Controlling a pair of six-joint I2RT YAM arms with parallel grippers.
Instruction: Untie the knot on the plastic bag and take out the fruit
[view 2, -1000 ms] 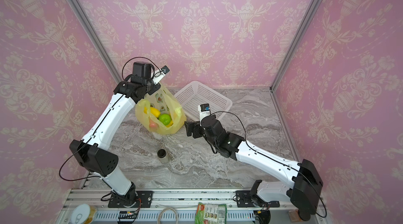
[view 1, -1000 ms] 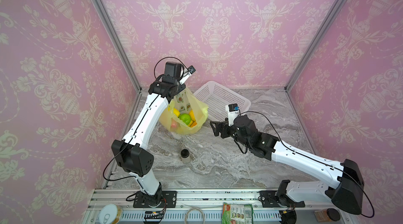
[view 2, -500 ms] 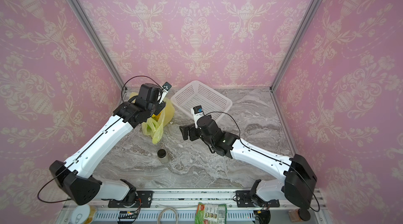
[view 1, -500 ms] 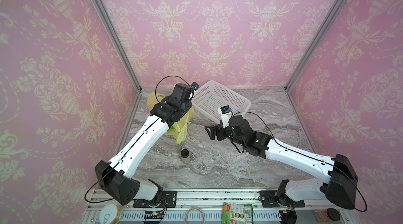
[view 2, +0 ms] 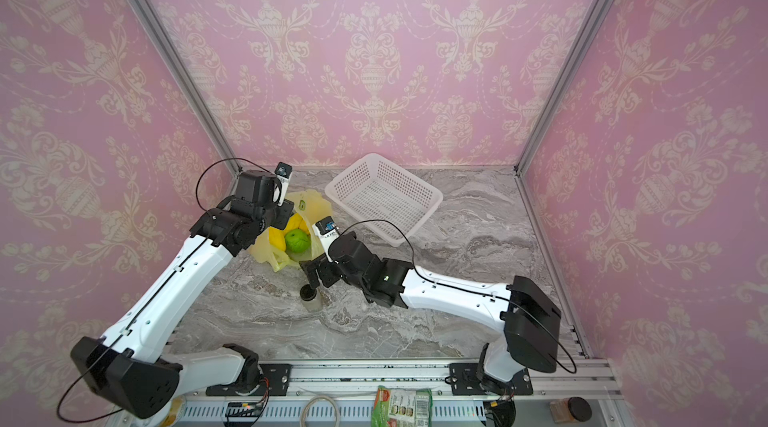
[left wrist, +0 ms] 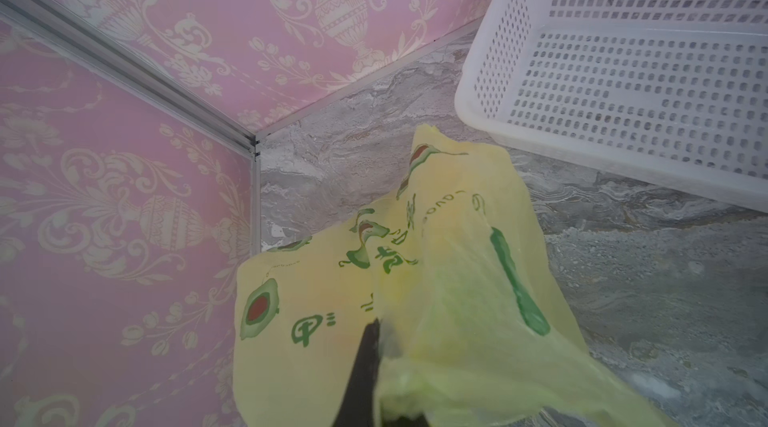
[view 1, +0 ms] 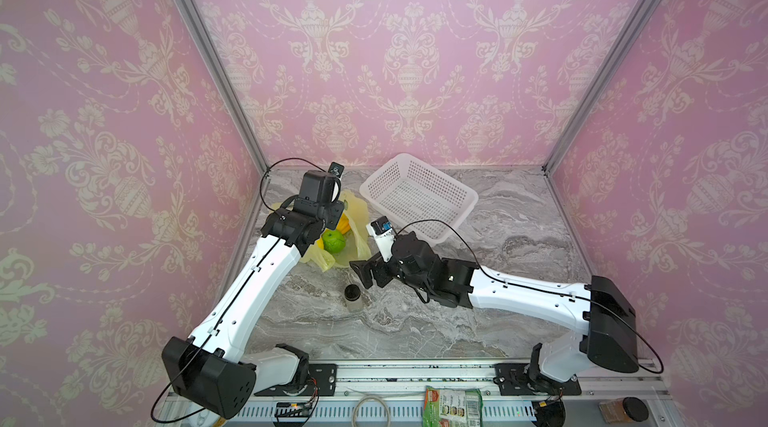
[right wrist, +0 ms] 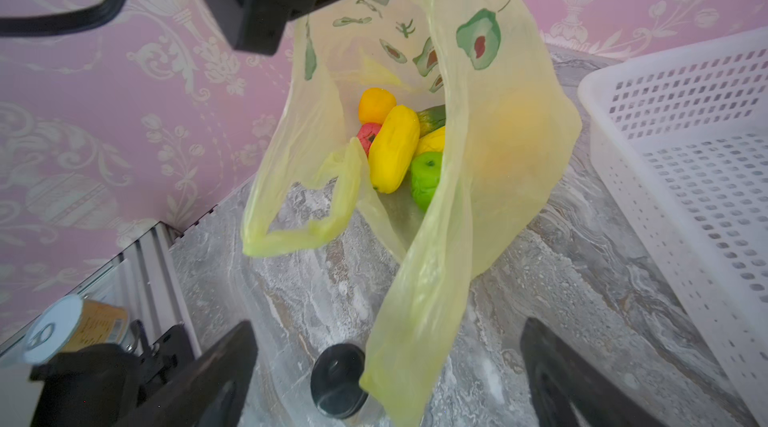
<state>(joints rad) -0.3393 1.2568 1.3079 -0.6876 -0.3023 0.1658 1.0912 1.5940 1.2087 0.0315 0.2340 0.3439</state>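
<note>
The plastic bag (view 1: 358, 233) (view 2: 309, 206) stands in the back left corner, held up by its upper edge with its mouth open. No knot shows; one handle hangs as a loose loop (right wrist: 307, 213). My left gripper (left wrist: 380, 333) (view 1: 337, 215) is shut on the bag's plastic. Fruit lies inside: a yellow oblong one (right wrist: 392, 148), a green apple (right wrist: 424, 175) (view 1: 333, 241) (view 2: 297, 240), an orange one (right wrist: 376, 104) and a pink-red one (right wrist: 369, 136). My right gripper (right wrist: 386, 346) (view 1: 365, 275) (view 2: 318, 275) is open just in front of the bag's mouth, with a hanging handle strap (right wrist: 419, 304) between its fingers.
A small jar with a black lid (view 1: 353, 294) (right wrist: 338, 379) stands right below the right gripper. The white perforated basket (view 1: 419, 196) (left wrist: 623, 84) sits at the back, just right of the bag. A green snack packet (view 1: 453, 406) and a spice jar (view 1: 623, 408) lie on the front rail.
My left arm has come down with the bag, which now rests on the table with its mouth open. My right gripper has moved left and toward the front, next to the jar.
</note>
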